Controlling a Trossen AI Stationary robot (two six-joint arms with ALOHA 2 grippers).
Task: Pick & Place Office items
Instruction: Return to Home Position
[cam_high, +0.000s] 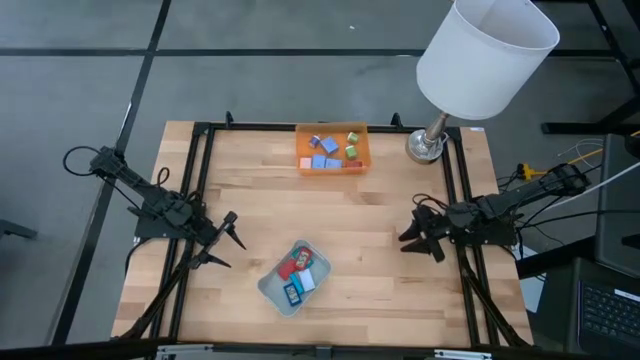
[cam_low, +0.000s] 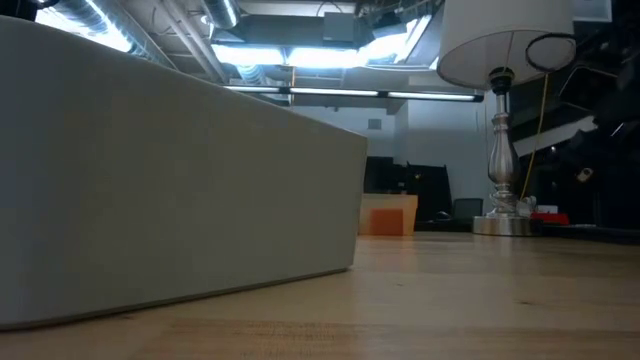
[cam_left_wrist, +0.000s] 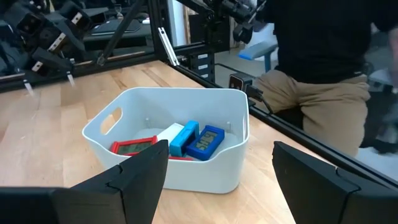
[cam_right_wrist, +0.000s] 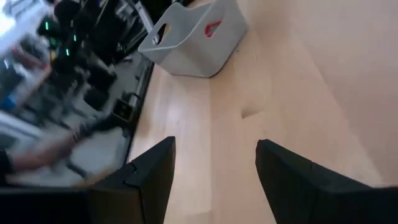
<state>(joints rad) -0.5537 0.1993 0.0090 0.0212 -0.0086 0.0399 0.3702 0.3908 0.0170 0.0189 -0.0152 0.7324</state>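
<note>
Left gripper spread, empty; red and blue flat rectangles just ahead in the pale grey rounded tray, which could be clipped by a low swing. Coloured blocks held in the translucent orange rectangular tray, well off the spread right gripper.

Both arms crouch low at opposite sides, left hand and right hand pointing inward, fingers spread.

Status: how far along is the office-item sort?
Looks done: little blocks sit in the orange tray, red and blue flat rectangles in the grey tray. Nothing in hand: left gripper and right gripper are both open and empty. Left to do: only homing, apparently; no loose pieces show on the table.
</note>
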